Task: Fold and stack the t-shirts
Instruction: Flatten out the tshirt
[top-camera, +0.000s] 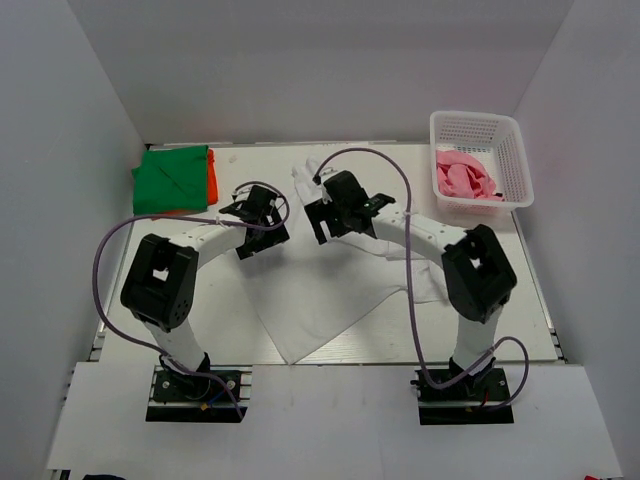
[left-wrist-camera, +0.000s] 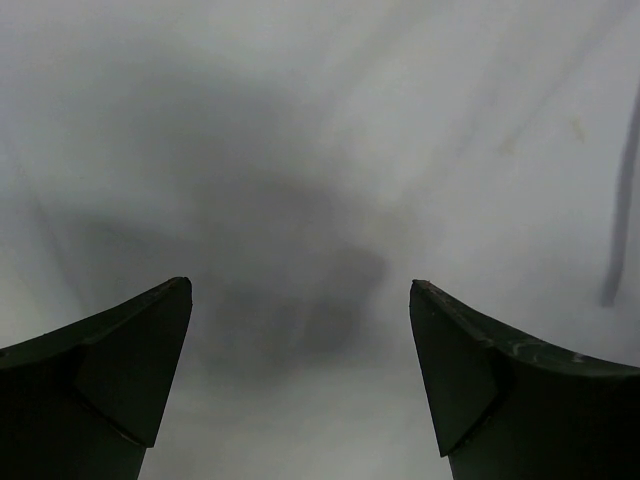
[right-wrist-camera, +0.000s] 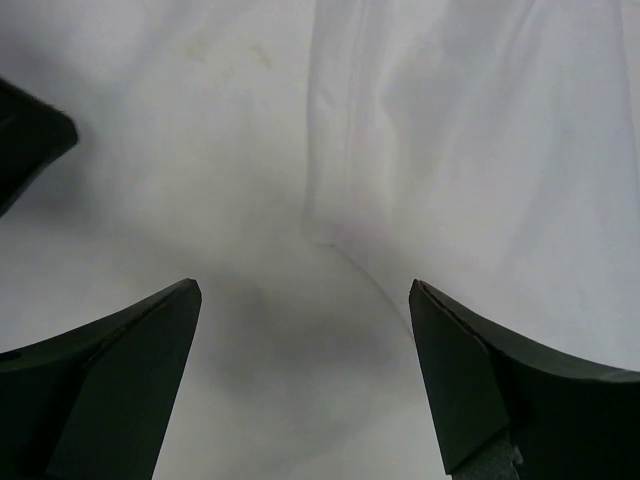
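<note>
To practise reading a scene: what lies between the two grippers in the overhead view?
Only cloth of the white t-shirt. The top external view shows it between the left gripper and the right gripper, both open over it.

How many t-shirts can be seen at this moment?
4: white shirt spread mid-table; green shirt folded far left; orange shirt beneath it, only an edge showing; pink shirt bunched in the basket, which may hide more.
</note>
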